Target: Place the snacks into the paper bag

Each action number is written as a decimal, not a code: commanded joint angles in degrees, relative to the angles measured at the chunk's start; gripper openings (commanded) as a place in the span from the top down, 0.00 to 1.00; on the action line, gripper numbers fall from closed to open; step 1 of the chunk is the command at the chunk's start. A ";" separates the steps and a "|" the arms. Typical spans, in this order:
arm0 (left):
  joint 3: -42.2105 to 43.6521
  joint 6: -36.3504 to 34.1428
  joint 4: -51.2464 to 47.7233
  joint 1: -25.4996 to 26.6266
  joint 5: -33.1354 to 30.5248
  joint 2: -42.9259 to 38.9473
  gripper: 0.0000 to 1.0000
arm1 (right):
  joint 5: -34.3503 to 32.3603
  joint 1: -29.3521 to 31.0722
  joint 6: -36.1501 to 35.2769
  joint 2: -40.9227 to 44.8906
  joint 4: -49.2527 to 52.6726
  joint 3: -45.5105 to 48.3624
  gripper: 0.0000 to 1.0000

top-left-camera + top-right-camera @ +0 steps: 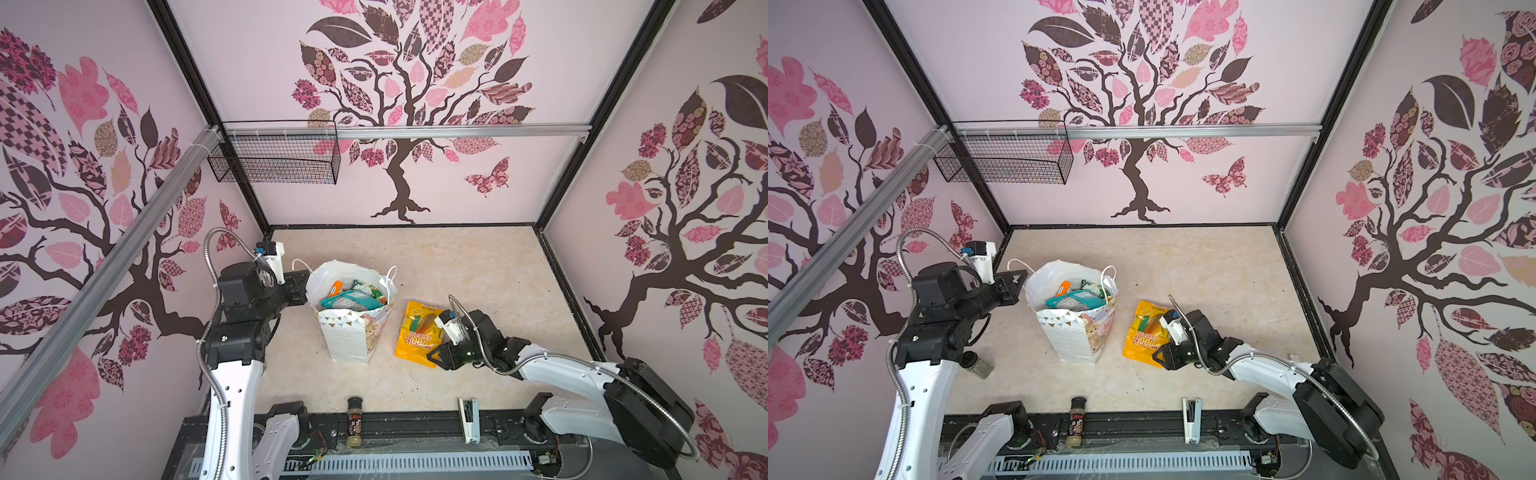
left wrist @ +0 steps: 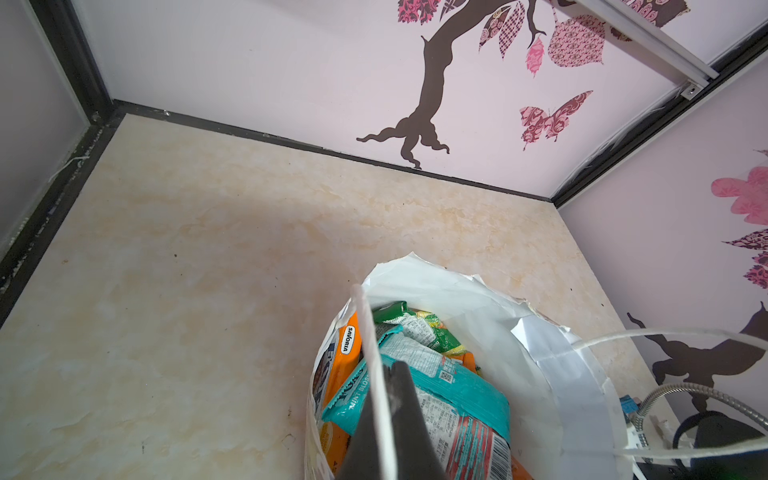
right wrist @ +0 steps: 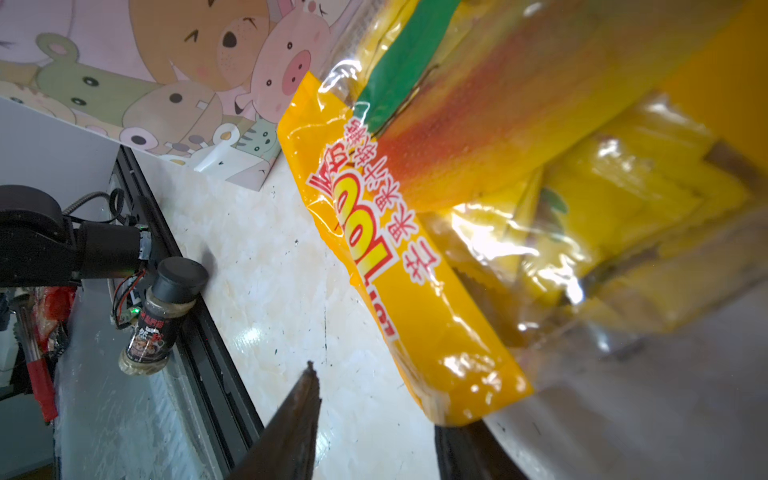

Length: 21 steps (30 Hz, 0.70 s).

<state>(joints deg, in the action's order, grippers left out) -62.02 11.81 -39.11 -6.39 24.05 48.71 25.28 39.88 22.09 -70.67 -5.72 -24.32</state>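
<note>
**Left jaws:** closed flat at the 9 o'clock rim of the tall white paper bag. A white cord handle runs along their seam. I cannot tell whether it is pinched or only lying there.

**Right jaws:** partly apart, with bare worktop showing in the gap. They sit low at the 5 o'clock corner of the glossy yellow packet. That corner reaches one jaw, and nothing is clamped.

**Task items:** the paper bag stands upright, mouth open, near mid-worktop. The yellow packet lies flat just beside it at its 3 o'clock. Other snacks are already inside the bag:
- a flat orange packet
- a crinkled teal packet
- green packets behind those two

**Writing:**
- The orange packet reads "SAVORIA" in a white oval.
- The teal packet reads "MINT BLOSS…", with the rest hidden.
- In the right wrist view the yellow packet carries a large "100" in yellow edged with red, beside red Chinese characters.
- The bag has gold dots and triangle bunting on one face, and cartoon pigs and bears on the face toward the yellow packet.
- The label on the small dark-capped spice jar is too small to read.

**Surface and room:**
- The cream marbled worktop is glossy, flecked with dark specks and edged in black frame.
- The spice jar is at the 6 o'clock edge, with a white stapler at 5 o'clock.
- The pale pink walls carry a dark brown tree decal with patterned leaves and a butterfly.
- A black wire basket hangs from an aluminium rail at 11 o'clock.
</note>
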 commanded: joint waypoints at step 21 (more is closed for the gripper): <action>1.15 -0.49 1.47 -0.26 -0.24 -0.96 0.98 | -3.90 0.17 4.62 -5.54 -9.85 0.32 0.88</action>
<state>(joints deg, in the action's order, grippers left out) -62.02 11.79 -39.11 -6.39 24.05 48.71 22.33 39.97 26.94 -75.48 -13.52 -23.68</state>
